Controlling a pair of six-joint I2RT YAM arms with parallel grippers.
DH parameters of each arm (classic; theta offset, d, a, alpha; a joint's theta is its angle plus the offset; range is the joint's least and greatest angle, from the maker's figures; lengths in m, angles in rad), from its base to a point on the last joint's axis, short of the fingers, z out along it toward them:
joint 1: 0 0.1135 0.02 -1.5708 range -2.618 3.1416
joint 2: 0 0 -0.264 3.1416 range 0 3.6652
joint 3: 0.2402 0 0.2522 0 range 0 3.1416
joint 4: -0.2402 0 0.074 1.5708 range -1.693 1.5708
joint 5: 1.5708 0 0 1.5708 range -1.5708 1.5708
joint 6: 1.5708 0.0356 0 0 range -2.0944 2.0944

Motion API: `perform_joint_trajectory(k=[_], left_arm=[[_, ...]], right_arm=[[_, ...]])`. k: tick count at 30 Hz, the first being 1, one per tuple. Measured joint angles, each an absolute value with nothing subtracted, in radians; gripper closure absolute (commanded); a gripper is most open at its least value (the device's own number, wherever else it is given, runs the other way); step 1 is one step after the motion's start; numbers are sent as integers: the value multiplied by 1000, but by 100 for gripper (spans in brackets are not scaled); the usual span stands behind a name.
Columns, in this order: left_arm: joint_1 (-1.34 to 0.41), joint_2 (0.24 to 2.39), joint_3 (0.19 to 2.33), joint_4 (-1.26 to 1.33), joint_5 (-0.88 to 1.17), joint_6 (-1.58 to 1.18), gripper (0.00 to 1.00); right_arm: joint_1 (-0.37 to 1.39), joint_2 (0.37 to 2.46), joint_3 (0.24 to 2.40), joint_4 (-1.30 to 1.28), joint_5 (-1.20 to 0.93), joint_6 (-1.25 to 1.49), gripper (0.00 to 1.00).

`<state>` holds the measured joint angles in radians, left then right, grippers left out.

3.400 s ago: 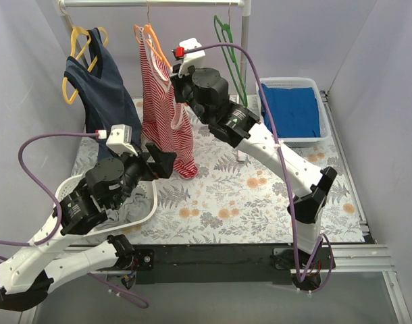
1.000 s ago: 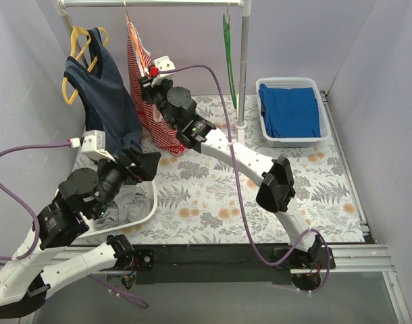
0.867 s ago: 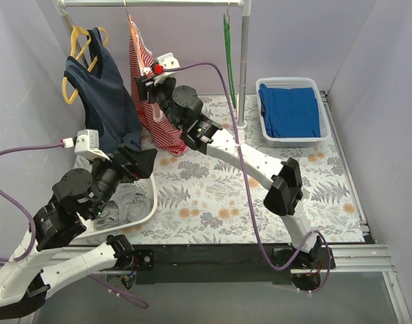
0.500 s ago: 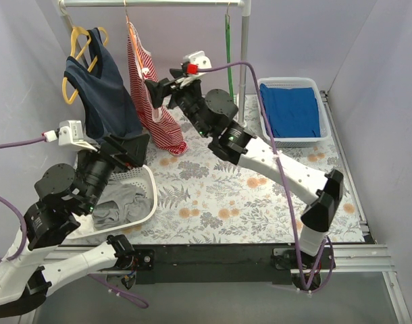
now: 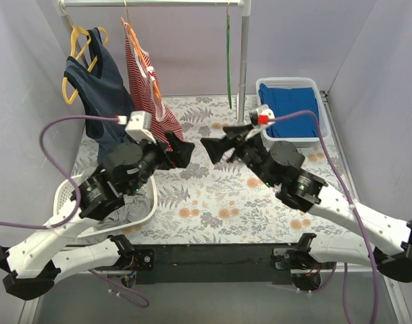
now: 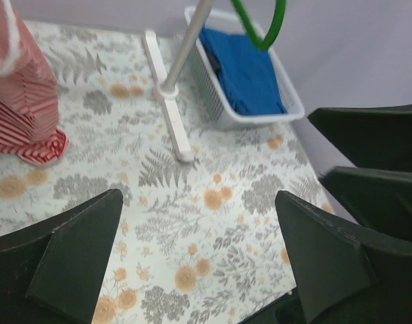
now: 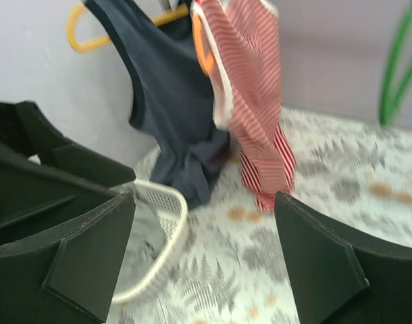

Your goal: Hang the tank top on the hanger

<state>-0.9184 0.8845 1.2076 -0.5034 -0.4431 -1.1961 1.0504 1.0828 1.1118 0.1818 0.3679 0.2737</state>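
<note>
The red and white striped tank top (image 5: 142, 84) hangs from the orange hanger (image 5: 155, 86) on the rail at the back left, and nothing grips it. In the right wrist view the tank top (image 7: 257, 101) and the hanger (image 7: 202, 42) hang well beyond my fingers. The left wrist view catches only the tank top's lower part (image 6: 20, 108) at the far left. My left gripper (image 5: 179, 149) and right gripper (image 5: 213, 149) face each other over the middle of the mat, both open and empty. The same shows for the left gripper (image 6: 199, 229) and the right gripper (image 7: 202, 243).
A navy top (image 5: 101, 88) on a yellow hanger (image 5: 76, 42) hangs left of the striped one. A green hanger (image 5: 227, 54) hangs by the rack pole (image 5: 244, 61). A white basket (image 5: 317, 88) with blue cloth stands back right. A white basket (image 5: 150, 202) of grey cloth sits under my left arm.
My right gripper opened, left the tank top and drew back to the middle of the mat. The left arm swung right to face it. The tank top hangs free on the hanger.
</note>
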Motion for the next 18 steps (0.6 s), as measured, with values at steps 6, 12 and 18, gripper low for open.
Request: perform_joint_trajectory(k=[6, 12, 18], left_arm=[[-918, 933, 974, -466, -337, -1293, 2], [-918, 962, 829, -430, -306, -1372, 2], [-918, 978, 825, -395, -312, -1399, 2]], right_arm=[[1050, 860, 844, 37, 395, 368, 3], [1050, 779, 713, -96, 429, 409, 2], [1050, 776, 659, -132, 431, 421, 1]])
